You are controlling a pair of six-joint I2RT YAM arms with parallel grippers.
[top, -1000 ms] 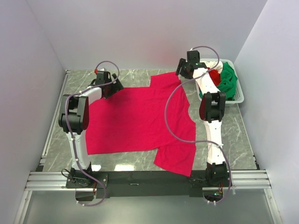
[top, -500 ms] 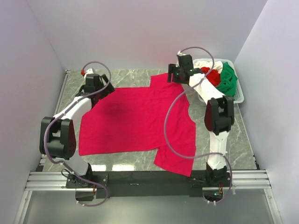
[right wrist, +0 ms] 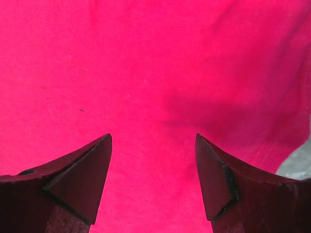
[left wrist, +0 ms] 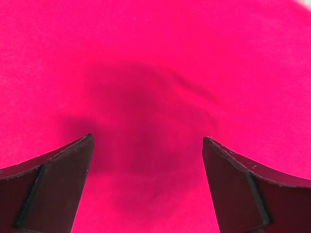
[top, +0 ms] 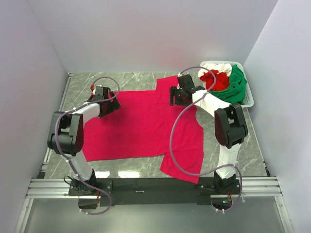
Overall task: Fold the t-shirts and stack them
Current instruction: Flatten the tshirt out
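1. Hovering with its two dark fingers spread wide and nothing between them, the left gripper (left wrist: 146, 138) points down at the large crimson-red cloth t-shirt (top: 141, 121). It casts a soft shadow there, beside a faint wrinkle.
2. The right gripper (right wrist: 153, 136) also stands with its jaws apart and empty over the same shirt. It is near a stitched edge where a sliver of table shows.
3. The crimson shirt lies opened out and mostly flat on the grey marbled tabletop (top: 131, 78), filling the space between the two arms. One sleeve points to the far wall and the other to the near edge.
4. Well to the far right, a white slotted plastic basket (top: 248, 100) holds a crumpled green t-shirt (top: 236, 85), a bunched red t-shirt (top: 221, 80) and a white t-shirt (top: 214, 65).
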